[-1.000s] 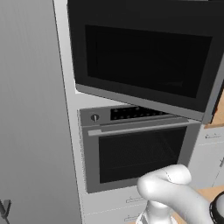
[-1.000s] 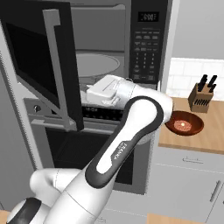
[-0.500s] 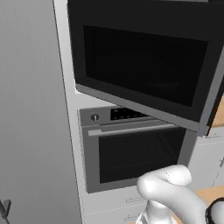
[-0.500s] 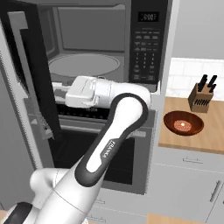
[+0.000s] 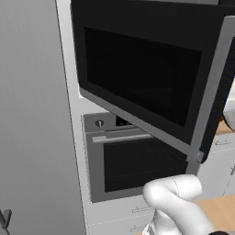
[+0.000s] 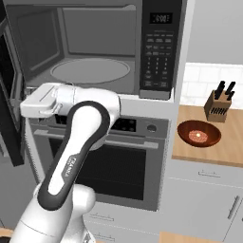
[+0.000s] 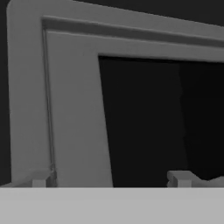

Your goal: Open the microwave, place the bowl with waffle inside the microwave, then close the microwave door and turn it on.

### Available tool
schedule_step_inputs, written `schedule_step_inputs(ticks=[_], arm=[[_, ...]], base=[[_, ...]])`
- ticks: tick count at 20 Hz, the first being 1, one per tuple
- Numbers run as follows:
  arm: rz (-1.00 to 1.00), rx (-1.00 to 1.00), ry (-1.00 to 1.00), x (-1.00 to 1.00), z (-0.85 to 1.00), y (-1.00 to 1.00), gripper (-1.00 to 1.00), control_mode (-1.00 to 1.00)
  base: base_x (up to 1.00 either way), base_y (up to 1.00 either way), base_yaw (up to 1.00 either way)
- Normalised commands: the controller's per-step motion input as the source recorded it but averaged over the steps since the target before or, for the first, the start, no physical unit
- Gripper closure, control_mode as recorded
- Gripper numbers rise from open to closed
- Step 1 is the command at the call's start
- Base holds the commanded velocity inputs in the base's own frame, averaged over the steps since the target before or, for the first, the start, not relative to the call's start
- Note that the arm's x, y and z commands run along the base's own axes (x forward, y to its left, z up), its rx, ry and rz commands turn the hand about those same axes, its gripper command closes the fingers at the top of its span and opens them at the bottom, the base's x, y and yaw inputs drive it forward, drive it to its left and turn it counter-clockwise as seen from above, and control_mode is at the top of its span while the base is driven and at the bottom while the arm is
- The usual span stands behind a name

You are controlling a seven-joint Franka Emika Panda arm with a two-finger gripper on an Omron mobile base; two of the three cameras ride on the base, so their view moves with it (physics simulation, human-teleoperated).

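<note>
Microwave door (image 5: 142, 87): left base view, swung out partway, dark glass window facing the camera, grey edge strip on its right side.
Oven (image 5: 137, 160): left base view, below the door, steel front, dark window, bar handle across the top.
Arm: left base view, white elbow at the lower right, near side.
Microwave (image 6: 90, 47): right base view, cavity exposed, grey walls, round glass turntable (image 6: 90, 71) bare.
Keypad panel (image 6: 160, 47): right base view, black, right of the cavity, small display at its top.
Door edge: right base view, dark panel at the far left, partly swung.
Gripper (image 6: 31, 107): right base view, wrist at the left, just below the cavity sill, pointing left toward the door; fingertips hidden here.
Bowl with waffle (image 6: 199, 134): right base view, on the wooden counter (image 6: 228, 147) to the right, well apart from the microwave.
Knife block (image 6: 219, 105): right base view, behind the bowl, against the tiled wall.
Door inner face: hand view, grey frame around the dark window, close up.
Jaws: hand view, spread wide, nothing between the tips (image 7: 41, 179).
</note>
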Motion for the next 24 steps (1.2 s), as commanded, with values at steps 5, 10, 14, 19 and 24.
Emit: schedule_step_inputs(ticks=[5,10,14,19,24], arm=[[0.00,0.00,0.00,-0.64,0.00,0.95,-1.00,-1.00],[0.00,-0.02,0.01,-0.32,0.00,0.94,-1.00,-1.00],[-0.04,-0.08,0.07,0.00,0.01,1.00,-1.00,-1.00],[-0.09,-0.08,0.04,0.00,0.09,0.98,-1.00,-1.00],[-0.11,-0.07,0.00,0.00,0.00,0.65,-1.00,-1.00]], base=[[0.00,0.00,0.00],[0.00,0.00,0.00],[0.00,0.00,0.00],[0.00,0.00,0.00],[0.00,0.00,0.00]])
